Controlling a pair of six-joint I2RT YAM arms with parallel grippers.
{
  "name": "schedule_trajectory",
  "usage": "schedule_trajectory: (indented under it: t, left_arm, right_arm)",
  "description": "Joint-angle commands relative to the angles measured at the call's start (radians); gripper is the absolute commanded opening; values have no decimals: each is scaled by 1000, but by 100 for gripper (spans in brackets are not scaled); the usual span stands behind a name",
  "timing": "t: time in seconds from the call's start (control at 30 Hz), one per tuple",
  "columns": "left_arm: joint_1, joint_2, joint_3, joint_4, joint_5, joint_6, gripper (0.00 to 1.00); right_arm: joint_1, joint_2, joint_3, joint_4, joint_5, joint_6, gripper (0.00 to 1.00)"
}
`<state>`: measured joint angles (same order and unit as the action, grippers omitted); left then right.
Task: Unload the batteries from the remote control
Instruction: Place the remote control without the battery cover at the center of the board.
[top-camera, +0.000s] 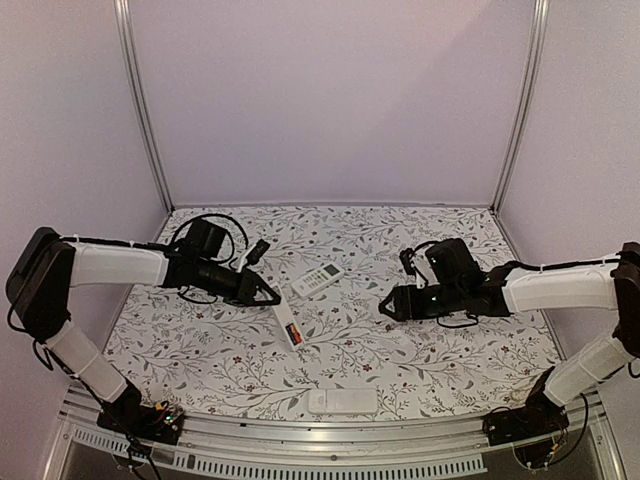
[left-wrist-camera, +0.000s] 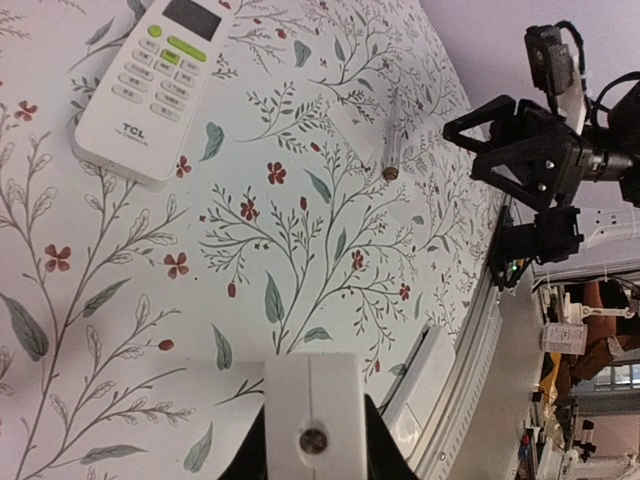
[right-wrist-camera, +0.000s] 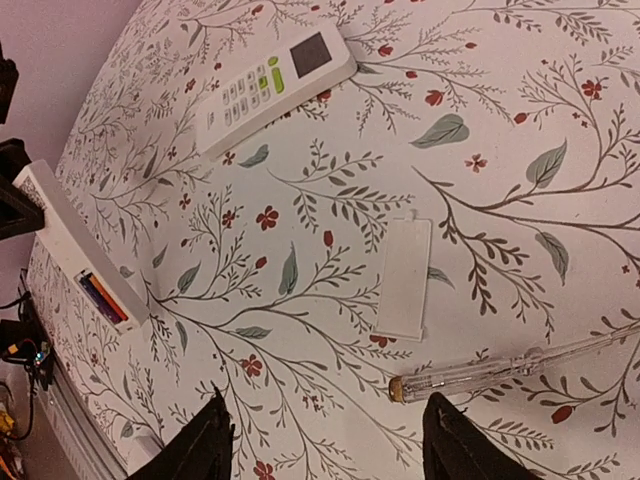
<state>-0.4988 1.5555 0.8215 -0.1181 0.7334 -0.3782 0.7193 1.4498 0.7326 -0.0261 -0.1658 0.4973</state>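
Seen: batteries (right-wrist-camera: 103, 298), one orange-red, one dark, lying side by side in the open bay of a slim white remote (right-wrist-camera: 65, 228). Its end clamped in left gripper (top-camera: 270, 297); right gripper (right-wrist-camera: 330, 440) spread apart, holding nothing.

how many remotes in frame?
3. TCL remote mid-table; open-backed remote held in the left fingers, batteries showing; plain white remote at the near table edge. None looks hidden.

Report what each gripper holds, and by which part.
Left gripper holds the opened remote by the end away from its batteries. Right gripper is open and holds nothing.
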Motion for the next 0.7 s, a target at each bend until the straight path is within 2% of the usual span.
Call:
schedule_trajectory:
  t: [0.0, 0.23, 0.67]
  left_arm:
    - [-15, 31, 37, -15, 6, -7, 6]
    - [-15, 57, 45, -32, -24, -16, 24]
    - [-5, 74, 63, -98, -150, -18, 43]
  right_arm:
    - [38, -28, -32, -97, 33, 82, 68]
    - [48, -35, -35, -95, 54, 130, 74]
    - [52, 13, 5, -133, 110, 154, 74]
